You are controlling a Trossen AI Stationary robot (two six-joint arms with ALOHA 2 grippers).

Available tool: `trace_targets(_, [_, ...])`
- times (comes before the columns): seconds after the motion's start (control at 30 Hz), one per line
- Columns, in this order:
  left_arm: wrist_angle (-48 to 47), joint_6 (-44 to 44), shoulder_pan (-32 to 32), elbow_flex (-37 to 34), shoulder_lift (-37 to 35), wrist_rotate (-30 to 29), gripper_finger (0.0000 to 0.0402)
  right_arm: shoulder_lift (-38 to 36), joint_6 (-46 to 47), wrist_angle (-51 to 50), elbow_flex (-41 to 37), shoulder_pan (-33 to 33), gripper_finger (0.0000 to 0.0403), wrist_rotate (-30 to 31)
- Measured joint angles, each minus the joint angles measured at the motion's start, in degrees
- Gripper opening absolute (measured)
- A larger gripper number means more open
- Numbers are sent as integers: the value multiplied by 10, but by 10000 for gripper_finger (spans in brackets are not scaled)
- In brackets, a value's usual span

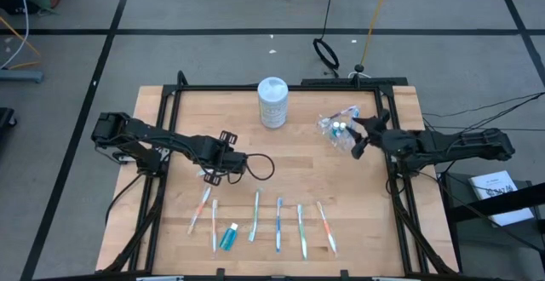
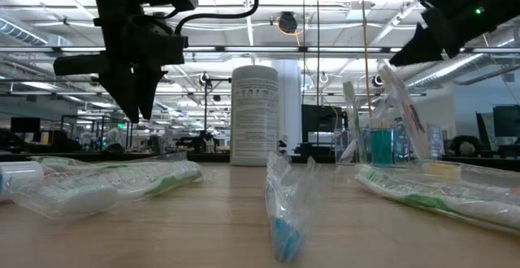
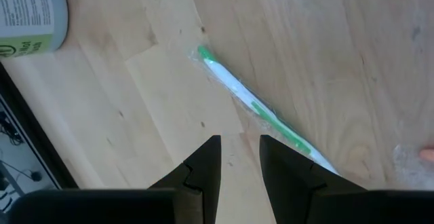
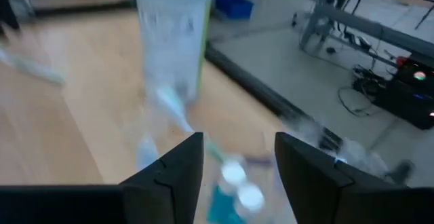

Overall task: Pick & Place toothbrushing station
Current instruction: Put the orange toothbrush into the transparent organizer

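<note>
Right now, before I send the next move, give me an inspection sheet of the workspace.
Surface: wooden table, bare at centre.
Job's things: clear cup holding teal tubes and brushes, back right; six wrapped toothbrushes in a front row; one teal tube among them.
Clutter: white canister, upright, back centre.
Grippers: left pincer above the front-left brushes, fingers slightly apart, empty; right pincer open beside the cup.
Cables: black loop by the left wrist; more on the floor behind.
Surroundings: grey floor, open room, nobody seen.
</note>
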Motion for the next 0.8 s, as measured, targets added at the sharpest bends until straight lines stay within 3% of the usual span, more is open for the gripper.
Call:
trace_targets(0.27, [0,29,0,0,0,0,108,7,-47,232,0,0,167,-5])
trace_targets(0.5, [0,110,-18,0,0,0,108,45,-47,268,0,0,165,-93])
trace_targets(0.7, [-6,219,-73,0,0,3,108,77,-69,296,0,0,166,-106])
trace_targets(0.8, [-17,262,-106,0,0,37,108,84,-85,297,0,0,166,-106])
